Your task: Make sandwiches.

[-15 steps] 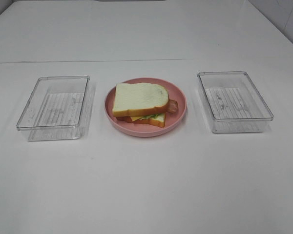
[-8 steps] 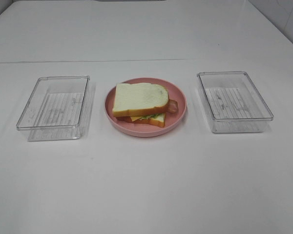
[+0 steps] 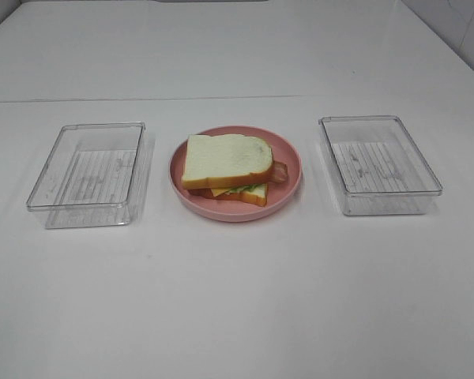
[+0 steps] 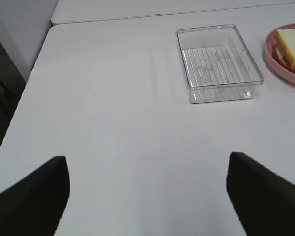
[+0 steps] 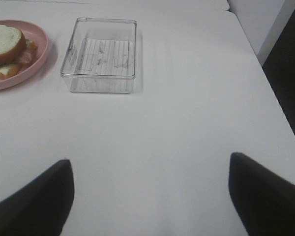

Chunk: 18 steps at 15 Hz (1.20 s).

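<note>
- White table (image 3: 237, 300) fills the high view; a seam line runs across the upper third of the frame, with more white surface behind it.
- Left of frame: clear left tray (image 3: 88, 174), rectangular, ribbed floor, nothing in it. It also shows in the upper right of the left wrist view (image 4: 217, 62).
- Centre: round pink plate (image 3: 288, 154) with the sandwich (image 3: 225, 162) on it. Top bread slice is white with an orange-brown crust; under it, edges of yellow cheese and green lettuce poke out toward the frame bottom, and a bacon end sticks out at the right side. A lower bread slice is visible beneath.
- Sandwich sits fully inside the plate rim, well apart from both trays.
- Right of frame: second clear right tray (image 3: 379, 163), same type, nothing in it.
- Left gripper (image 4: 147, 196): only two dark fingertips at the bottom corners of its wrist view, spread wide, nothing between them, above bare table.
- Right gripper (image 5: 150, 196): same picture, fingers wide apart and holding nothing; its tray sits upper centre and the plate upper left in that view.
- Neither gripper shows in the high view.
</note>
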Available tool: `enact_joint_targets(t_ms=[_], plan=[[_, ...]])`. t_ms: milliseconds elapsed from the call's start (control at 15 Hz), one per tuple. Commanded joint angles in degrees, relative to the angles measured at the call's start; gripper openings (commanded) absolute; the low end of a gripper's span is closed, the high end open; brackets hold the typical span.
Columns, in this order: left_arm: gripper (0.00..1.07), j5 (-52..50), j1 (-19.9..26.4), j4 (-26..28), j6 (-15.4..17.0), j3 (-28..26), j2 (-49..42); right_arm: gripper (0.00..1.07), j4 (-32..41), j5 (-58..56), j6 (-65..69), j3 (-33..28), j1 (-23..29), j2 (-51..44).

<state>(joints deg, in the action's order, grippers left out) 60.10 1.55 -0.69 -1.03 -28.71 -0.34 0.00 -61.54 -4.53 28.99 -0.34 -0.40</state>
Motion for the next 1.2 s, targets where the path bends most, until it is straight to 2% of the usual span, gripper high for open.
enact_joint_targets(t_ms=[67,1000,1200], plan=[[0.83,-0.6,0.5,0.3,-0.1,0.1,-1.4,0.80,0.0,0.9,-0.4,-0.2,-0.3,-0.6],[0.83,-0.6,0.5,0.3,-0.1,0.1,-1.1,0.80,0.0,0.9,-0.4,-0.2,-0.3,-0.7],[0.83,-0.6,0.5,2.2,-0.4,0.1,-1.1,0.80,0.0,0.9,-0.4,-0.2,-0.3,-0.7]])
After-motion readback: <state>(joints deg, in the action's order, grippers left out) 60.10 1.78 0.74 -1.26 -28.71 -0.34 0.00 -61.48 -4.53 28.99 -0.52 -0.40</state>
